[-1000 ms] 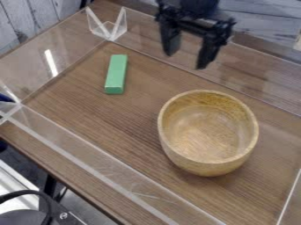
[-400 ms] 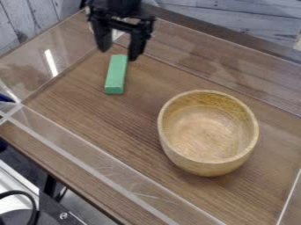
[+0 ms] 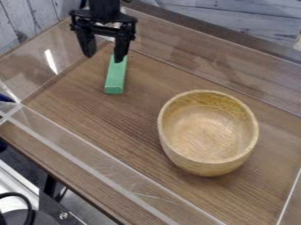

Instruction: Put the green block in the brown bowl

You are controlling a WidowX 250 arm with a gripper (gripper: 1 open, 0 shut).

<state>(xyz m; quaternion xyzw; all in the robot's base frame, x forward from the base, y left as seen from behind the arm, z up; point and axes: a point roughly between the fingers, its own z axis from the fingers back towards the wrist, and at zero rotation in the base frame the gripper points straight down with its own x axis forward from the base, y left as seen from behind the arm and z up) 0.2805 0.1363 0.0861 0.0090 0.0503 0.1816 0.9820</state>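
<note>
Your claw [image 3: 104, 50] is spread wide and grasping nothing, its two dark fingers [image 3: 122, 51] pointing down at the worktop [image 3: 106, 123]. It hangs over the far end of the block [image 3: 115, 75], with the right-hand finger in the picture crossing that end; you cannot tell from this view whether it touches the block. The block lies flat on the wood-grain worktop, its long side running roughly away from the camera, toward the left of the scene. The bowl [image 3: 209, 131] sits upright well apart from it, nearer the camera and to the right, with nothing inside. Clear plastic walls [image 3: 73, 146] fence the worktop.
</note>
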